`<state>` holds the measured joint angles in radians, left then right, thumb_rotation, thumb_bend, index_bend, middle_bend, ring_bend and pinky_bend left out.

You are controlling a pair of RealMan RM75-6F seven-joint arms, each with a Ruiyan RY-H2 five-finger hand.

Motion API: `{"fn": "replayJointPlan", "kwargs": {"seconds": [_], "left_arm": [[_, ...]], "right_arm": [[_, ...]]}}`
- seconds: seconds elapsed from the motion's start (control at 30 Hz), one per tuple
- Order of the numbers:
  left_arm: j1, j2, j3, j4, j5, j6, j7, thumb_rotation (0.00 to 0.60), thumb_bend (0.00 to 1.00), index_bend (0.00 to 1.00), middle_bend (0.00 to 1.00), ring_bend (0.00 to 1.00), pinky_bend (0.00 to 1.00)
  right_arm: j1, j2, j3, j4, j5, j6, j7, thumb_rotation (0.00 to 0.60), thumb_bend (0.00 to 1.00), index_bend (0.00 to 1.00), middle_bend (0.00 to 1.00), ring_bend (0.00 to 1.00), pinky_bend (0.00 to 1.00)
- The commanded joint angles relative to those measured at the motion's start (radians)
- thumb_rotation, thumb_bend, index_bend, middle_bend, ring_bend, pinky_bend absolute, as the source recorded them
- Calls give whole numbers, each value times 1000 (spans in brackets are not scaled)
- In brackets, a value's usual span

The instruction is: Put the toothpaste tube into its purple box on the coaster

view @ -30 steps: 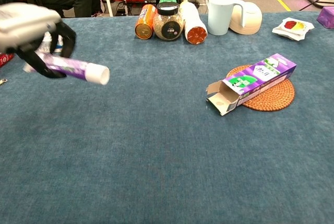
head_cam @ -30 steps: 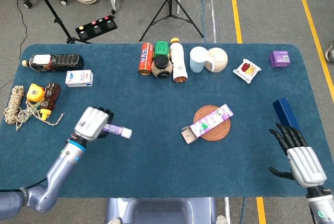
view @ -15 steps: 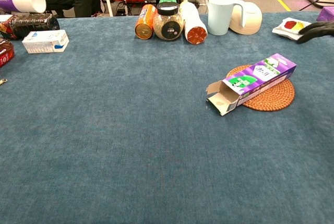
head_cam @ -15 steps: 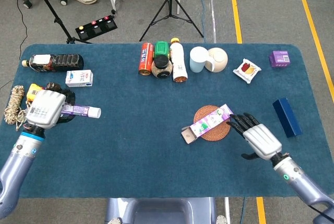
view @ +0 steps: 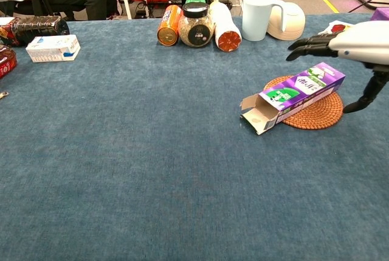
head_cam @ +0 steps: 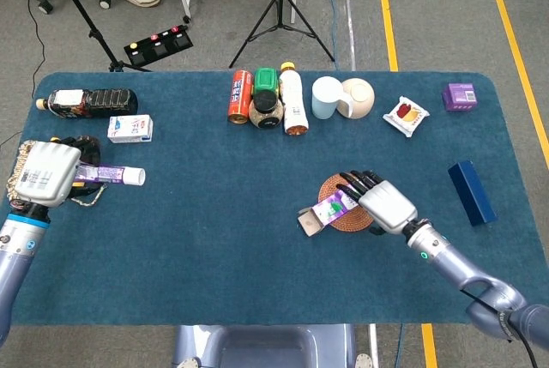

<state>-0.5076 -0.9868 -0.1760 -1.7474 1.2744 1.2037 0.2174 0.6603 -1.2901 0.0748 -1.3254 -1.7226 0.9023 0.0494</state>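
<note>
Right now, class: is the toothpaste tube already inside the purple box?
No, the left hand holds the toothpaste tube far from the purple box.

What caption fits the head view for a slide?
Left hand holds toothpaste tube at table's edge; right hand hovers over purple box on coaster.

I get even, bright overhead light in both views, with no hard glare on the blue table [head_cam: 257, 239]. Shadows are soft and short: a faint one sits under the purple box [view: 292, 97] at its open end. The head view is sharp across the frame. In the chest view my right hand [view: 349, 45] looks slightly smeared, and the far floor softens
</note>
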Motion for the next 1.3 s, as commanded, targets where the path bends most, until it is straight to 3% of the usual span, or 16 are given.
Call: {"fn": "replayJointPlan", "kwargs": {"seconds": [0.03,0.5,0.73,0.97,1.3], "left_arm": [[-1,-15,4,20,-1,-12,-10,600,246,692,548,499,618],[-6,-52,6,61,-4,-28,-10,600,246,692,548,499,618],[-8,-66,7,74,-11,-38,-7,600,245,692,548,499,617],[-5,-65,6,91,-12,-39,-18,600,247,692,548,499,617],[1,-66,10,100,0,-38,-31,600,246,692,548,499,618]], "right_arm": [[35,-23,-14,21,9,-41,1,600,16,73,38,20,152],[93,-129,-18,152,61,-71,-1,600,50,125,103,87,214],[114,-167,-17,194,111,-104,-3,600,131,263,258,257,228],[96,-218,-11,245,117,-9,31,600,180,402,451,446,400],[81,-216,-9,239,106,100,107,600,304,467,533,522,532]]}}
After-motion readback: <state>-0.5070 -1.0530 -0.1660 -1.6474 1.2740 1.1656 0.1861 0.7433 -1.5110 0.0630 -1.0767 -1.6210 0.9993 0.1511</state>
